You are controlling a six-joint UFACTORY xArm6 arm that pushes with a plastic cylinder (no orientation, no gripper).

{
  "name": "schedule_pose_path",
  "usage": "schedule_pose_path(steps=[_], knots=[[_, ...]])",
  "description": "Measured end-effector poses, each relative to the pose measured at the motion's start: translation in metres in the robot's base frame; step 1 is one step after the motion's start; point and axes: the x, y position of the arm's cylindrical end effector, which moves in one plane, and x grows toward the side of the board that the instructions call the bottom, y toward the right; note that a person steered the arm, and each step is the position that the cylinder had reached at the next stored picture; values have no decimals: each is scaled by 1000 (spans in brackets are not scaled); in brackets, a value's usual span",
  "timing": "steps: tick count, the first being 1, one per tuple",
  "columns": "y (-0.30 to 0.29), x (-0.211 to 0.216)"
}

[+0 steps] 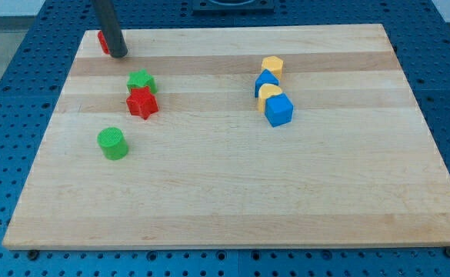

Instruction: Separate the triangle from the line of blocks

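My tip [119,55] rests at the desk's [225,200] far left corner, near the view's top, and the dark rod rises from it out of the top edge of the view. I carry no hand, only this rod, so nothing is spread or pinched. Just behind the tip, on its left, a red block [101,41] peeks out; the rod hides most of it, so I cannot tell its shape or whether the tip touches it. Below and to the right of the tip sits a green block [141,80] with a lobed, star-like outline, and a red star [141,102] lies against its lower edge, the two touching. Further down toward the view's left stands a green cylinder [112,143], apart from that pair. Well away, in the view's right half, four blocks form a short, slightly slanted line running from top to bottom: a yellow hexagon-like block [272,65] at the top, then a blue block [266,81] whose pointed top suggests the triangle, though its shape is partly covered by its neighbours, then a second yellow block [271,93], and a blue cube [279,109] at the lower end. Each block in that line touches or nearly touches the next. My tip is well apart from this line, across the desk's width.
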Motion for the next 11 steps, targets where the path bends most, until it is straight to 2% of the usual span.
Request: schedule_pose_path(steps=[1,3,4,5,6,7,8,9,11], knots=[[68,-8],[257,-15],[338,9],[351,67],[312,95],[246,80],[194,45],[187,49],[258,79]])
